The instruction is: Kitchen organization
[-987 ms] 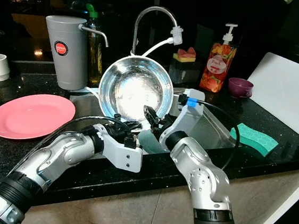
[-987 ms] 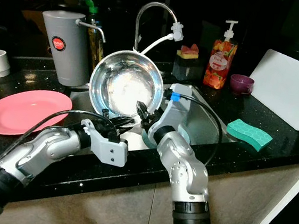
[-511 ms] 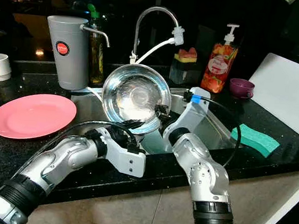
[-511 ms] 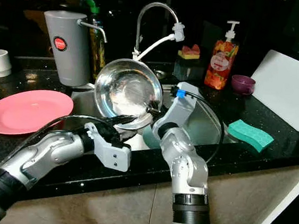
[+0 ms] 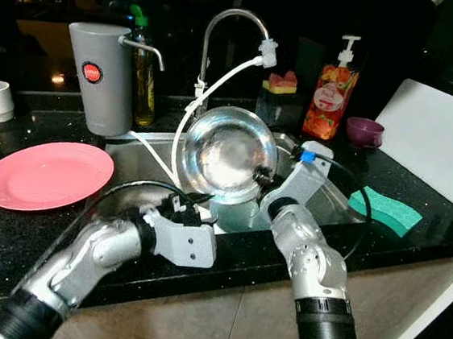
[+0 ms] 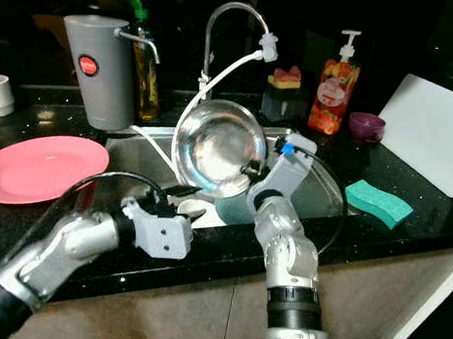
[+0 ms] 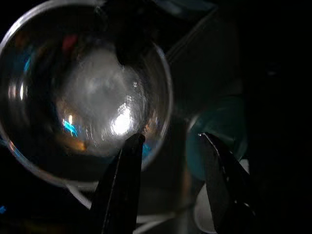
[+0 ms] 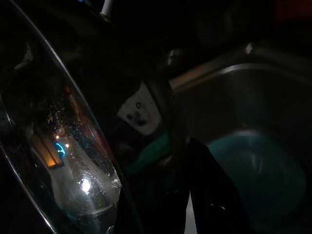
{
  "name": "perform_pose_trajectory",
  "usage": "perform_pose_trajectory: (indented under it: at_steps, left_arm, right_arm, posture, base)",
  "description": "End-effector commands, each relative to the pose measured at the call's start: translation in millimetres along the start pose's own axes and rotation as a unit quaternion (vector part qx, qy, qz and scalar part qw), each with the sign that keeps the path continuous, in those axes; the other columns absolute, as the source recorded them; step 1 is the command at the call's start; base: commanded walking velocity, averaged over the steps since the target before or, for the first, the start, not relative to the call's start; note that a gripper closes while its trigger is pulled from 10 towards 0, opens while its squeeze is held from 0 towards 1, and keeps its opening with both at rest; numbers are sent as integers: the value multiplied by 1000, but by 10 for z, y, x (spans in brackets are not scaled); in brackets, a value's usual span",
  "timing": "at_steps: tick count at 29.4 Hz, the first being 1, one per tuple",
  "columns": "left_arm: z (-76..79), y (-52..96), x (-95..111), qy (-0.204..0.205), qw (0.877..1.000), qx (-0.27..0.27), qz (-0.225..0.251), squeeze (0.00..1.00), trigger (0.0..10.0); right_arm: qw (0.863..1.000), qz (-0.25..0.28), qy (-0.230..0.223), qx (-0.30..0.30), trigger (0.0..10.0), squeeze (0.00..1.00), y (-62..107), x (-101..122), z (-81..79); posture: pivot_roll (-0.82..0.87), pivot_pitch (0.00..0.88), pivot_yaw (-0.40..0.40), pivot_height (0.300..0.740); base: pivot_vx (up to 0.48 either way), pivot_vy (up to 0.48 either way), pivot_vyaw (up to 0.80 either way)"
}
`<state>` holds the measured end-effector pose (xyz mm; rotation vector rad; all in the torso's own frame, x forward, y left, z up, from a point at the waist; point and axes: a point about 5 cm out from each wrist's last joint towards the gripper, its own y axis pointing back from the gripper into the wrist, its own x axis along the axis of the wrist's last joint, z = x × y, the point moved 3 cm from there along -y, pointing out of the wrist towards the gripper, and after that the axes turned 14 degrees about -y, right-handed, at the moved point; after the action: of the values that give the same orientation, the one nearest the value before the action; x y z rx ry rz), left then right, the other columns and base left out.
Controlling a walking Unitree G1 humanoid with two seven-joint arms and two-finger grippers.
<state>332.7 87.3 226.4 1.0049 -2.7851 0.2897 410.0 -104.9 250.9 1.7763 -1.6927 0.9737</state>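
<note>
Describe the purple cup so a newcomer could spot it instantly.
Start at the sink and go toward the robot's right, past the orange soap dispenser. The purple cup sits on the black counter beside the white cutting board; it is the one small purple thing there.

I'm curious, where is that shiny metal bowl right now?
The steel bowl is tilted over the sink, below the faucet, its rim pinched by the right gripper.

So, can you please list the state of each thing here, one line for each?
steel bowl: tilted on edge above the sink, gripped at its rim
right tool: shut on the bowl's rim
left tool: open, apart from the bowl
pink plate: lying flat on the counter, bare
green sponge: lying flat on the counter
faucet: no water seen running
</note>
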Motion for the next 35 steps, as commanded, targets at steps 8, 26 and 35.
perform_pose_trajectory:
  at_steps: [8, 26, 35]
  left_arm:
    - [-128, 88, -312, 215, 968, 80, -102, 0, 10000]
    - [-535, 374, -652, 526, 773, 311, -168, 0, 10000]
    - [-556, 452, -795, 526, 736, 349, -246, 0, 10000]
  right_arm:
    - [998, 13, 55, 15, 10000, 0, -110, -34, -66]
    - [985, -21, 167, 34, 10000, 1000, -124, -531, -77]
    - [979, 53, 190, 48, 10000, 1000, -67, -319, -154]
  posture:
    - [102, 108, -50, 740]
    - [123, 106, -66, 740]
    - [119, 103, -64, 740]
  base:
    - [0, 0, 0]
    - [0, 0, 0]
    - [0, 0, 0]
